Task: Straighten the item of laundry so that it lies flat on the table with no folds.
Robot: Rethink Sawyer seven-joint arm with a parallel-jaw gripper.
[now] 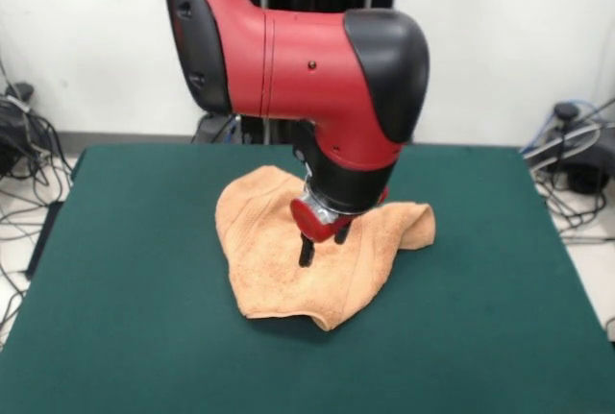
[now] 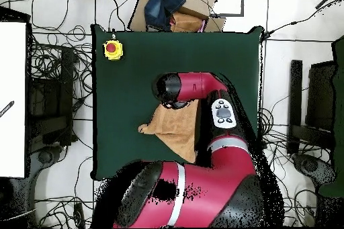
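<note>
The peach-orange towel (image 1: 274, 275) lies crumpled near the middle of the dark green table (image 1: 125, 289). Its edges are folded under at the front, and a rolled lump sits at its right side. My gripper (image 1: 323, 246) points down onto the towel's middle. Its two black fingers stand apart, open, and both fingertips hang above the cloth. In the overhead view the red arm covers the gripper. There the towel (image 2: 173, 131) shows as a rough triangle on the table (image 2: 127, 85), partly hidden under the arm.
A yellow box with a red button (image 2: 112, 50) sits at one table corner. A cardboard box with blue cloth (image 2: 173, 6) stands beyond the table's far edge. Cables lie on the floor on both sides (image 1: 29, 159).
</note>
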